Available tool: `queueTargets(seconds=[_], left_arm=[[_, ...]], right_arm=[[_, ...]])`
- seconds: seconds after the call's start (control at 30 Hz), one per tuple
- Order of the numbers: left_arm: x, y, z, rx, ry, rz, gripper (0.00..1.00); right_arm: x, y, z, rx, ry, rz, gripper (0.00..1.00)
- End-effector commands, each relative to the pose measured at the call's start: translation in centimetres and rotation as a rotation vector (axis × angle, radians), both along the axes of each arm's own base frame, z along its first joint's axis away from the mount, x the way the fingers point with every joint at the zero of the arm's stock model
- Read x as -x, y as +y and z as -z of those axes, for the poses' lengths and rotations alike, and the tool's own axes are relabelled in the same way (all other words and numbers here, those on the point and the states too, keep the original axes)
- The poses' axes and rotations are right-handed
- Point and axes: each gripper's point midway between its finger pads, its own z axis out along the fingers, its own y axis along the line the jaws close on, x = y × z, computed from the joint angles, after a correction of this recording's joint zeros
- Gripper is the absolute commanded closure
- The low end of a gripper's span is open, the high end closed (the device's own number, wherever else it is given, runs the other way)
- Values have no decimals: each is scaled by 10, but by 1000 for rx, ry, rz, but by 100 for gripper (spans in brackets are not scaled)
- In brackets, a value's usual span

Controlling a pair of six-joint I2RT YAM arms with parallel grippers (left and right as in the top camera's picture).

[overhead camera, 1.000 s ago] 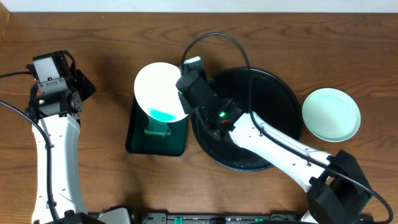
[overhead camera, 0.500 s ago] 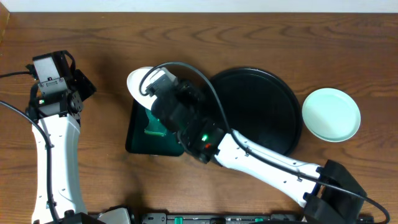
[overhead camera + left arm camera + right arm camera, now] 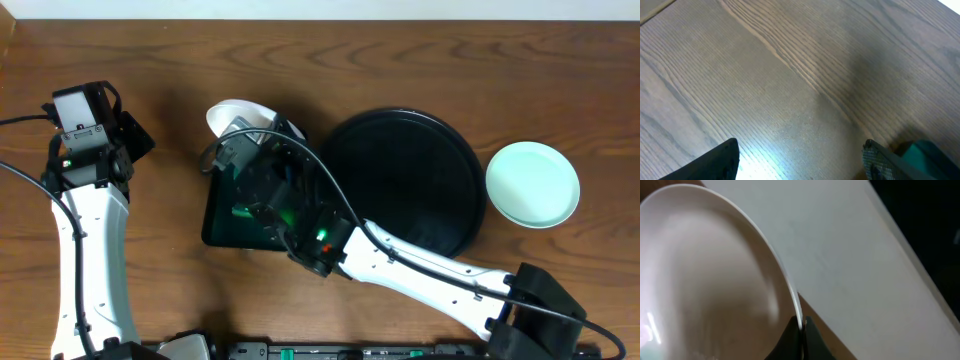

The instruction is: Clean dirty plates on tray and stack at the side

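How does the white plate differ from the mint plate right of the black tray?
The white plate is white, the mint plate pale green. The right claw pinches the white plate's rim; the mint plate lies free on the table. The white plate is left of the black tray, the mint plate right of it. Both are round and shallow.

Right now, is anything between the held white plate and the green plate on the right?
Only the low black tray lies between the white plate and the green plate; carried high, the plate should clear it.
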Motion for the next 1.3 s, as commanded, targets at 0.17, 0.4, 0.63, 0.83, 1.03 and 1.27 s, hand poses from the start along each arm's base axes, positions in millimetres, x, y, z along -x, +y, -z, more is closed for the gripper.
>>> queueTargets(seconds=[0.17,0.4,0.63,0.83,1.03,1.27], left_arm=[[1,3,-7,-14,-13,-12,21],[1,3,-7,-14,-13,-12,21],[1,3,-7,-14,-13,-12,21],[1,3,-7,-14,-13,-12,21],[0,3,-7,-14,-14,-12,21],[0,3,-7,-14,-14,-12,21]], right_arm=[[0,-8,-23,15,-71,72,99],[0,-8,-23,13,-71,71,99],[0,-8,-23,13,-71,70,99],[2,-5,-23,13,-71,64,99],[2,-6,-23,13,-71,64,99],[2,-5,-23,12,-71,64,99]])
